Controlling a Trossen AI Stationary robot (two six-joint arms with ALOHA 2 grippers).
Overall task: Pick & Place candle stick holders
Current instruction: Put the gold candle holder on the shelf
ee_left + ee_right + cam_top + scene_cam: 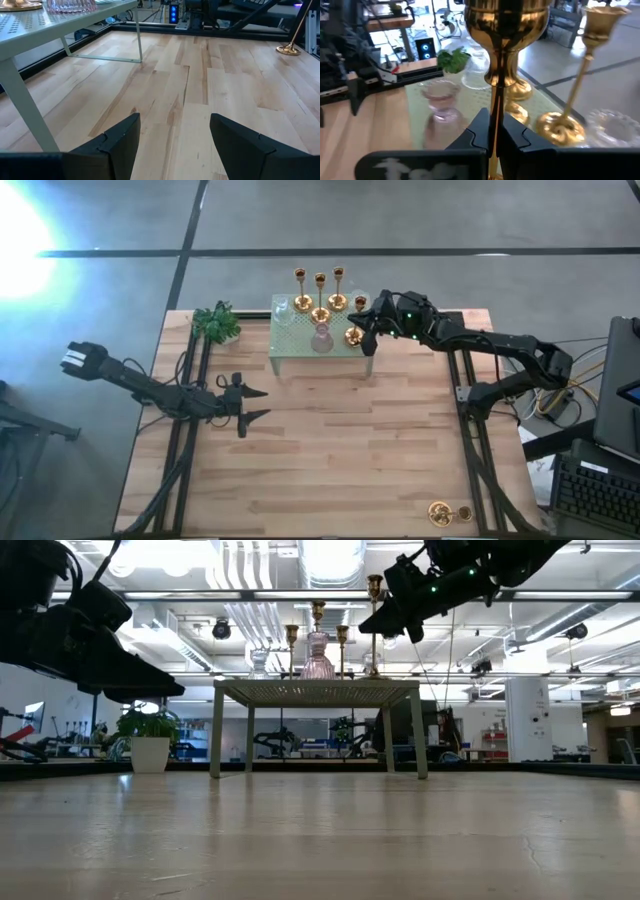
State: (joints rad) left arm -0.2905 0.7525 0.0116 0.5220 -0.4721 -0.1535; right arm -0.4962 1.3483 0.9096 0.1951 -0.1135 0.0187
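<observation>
While most candle stick holders [320, 292] stand on the small green stand [290, 345], nearly done: three placed, one gripped.
High view: right pincer [362, 332] at stand's edge, one unplaced holder [439, 513] near table [330, 450] corner. Left wrist: left pincer [174, 137] wide, empty. Right wrist: fingers [477, 132] clamped on gold stem [495, 120].

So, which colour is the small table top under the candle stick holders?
Pale green, with a perforated dot pattern; the small table shows best in the high view.

A wooden tabletop [330, 450] carries a small green stand [300, 340] near its far edge, a plant [217, 323] at the far left corner and one candlestick [440, 513] standing near the right front corner.
</observation>
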